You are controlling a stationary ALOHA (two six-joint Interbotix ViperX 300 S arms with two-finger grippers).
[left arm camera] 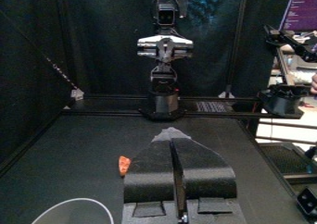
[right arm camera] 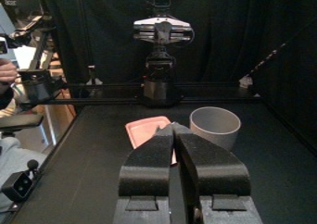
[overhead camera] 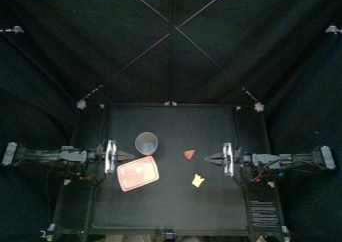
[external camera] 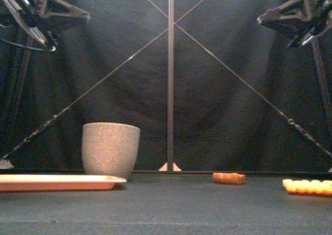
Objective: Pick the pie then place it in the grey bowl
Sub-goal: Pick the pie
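The pie [overhead camera: 190, 153] is a small red-orange wedge lying on the table right of centre, also seen low in the front view [external camera: 228, 178] and beside my left jaws [left arm camera: 125, 164]. The grey bowl [overhead camera: 147, 141] is a tall speckled cup standing upright left of centre [external camera: 111, 149] [right arm camera: 214, 122]; only its rim [left arm camera: 81, 212] shows in the left wrist view. My left gripper [overhead camera: 110, 159] hangs high at the table's left, jaws shut on nothing [left arm camera: 173, 135]. My right gripper [overhead camera: 227, 159] hangs high at the right, also shut and holding nothing [right arm camera: 175, 129].
A flat pink tray [overhead camera: 136, 173] lies in front of the cup [external camera: 58, 182] [right arm camera: 146, 128]. A small yellow toy [overhead camera: 197, 180] sits toward the front, right of centre [external camera: 308, 186].
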